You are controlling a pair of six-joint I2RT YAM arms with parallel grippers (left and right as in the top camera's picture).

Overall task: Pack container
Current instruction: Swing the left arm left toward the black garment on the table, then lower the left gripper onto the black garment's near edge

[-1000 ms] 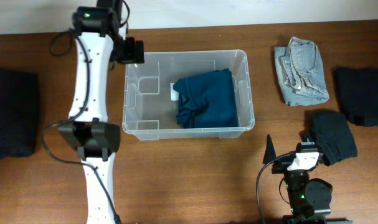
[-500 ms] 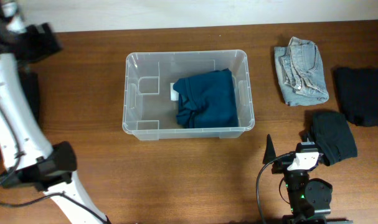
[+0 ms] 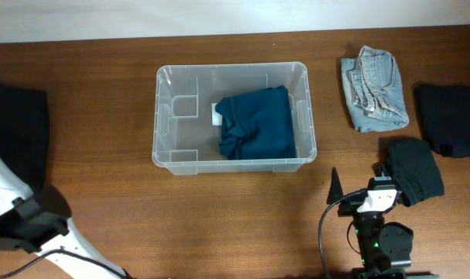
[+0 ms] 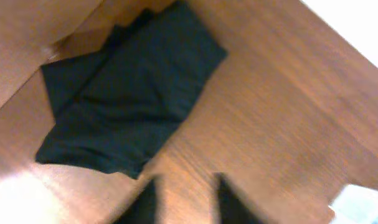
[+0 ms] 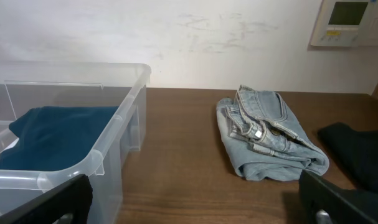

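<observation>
Left gripper (image 4: 185, 200): mine, over bare wood at the table's (image 3: 103, 77) left end. The view is blurred. Fingers drawn in to a narrow gap with only wood showing between them, clasping nothing.
Black cloth (image 4: 126, 99): folded, flat on the wood just beyond those fingers, not touching them.
Right gripper (image 5: 193, 182): mine, low at the near edge of the table. Fingers spread wide, nothing between them.
Black folded garment (image 3: 414, 169): just beside my right gripper, on its right.
Container (image 3: 161, 116): clear plastic bin, mid-table, upright with its mouth facing up. Long axis runs left to right across the table. It lies ahead and to the left of my right gripper with bare wood between, and is well apart from my left gripper.
Moulded recesses (image 3: 186, 105): in the container's left-hand corners.
Dark teal garment (image 3: 258, 124): folded, lying in the right half of the container, against its right wall.
White label (image 3: 217, 114): on the container's base, partly under the teal garment's left edge. Print too small to read.
Light denim jeans (image 3: 374, 87): folded, on the wood to the right of the container, apart from it.
Second black garment (image 3: 450, 120): at the table's right edge, just right of the jeans.
Wall panel (image 5: 347, 22): pale, with a small display, on the wall behind the table. Characters not legible.
</observation>
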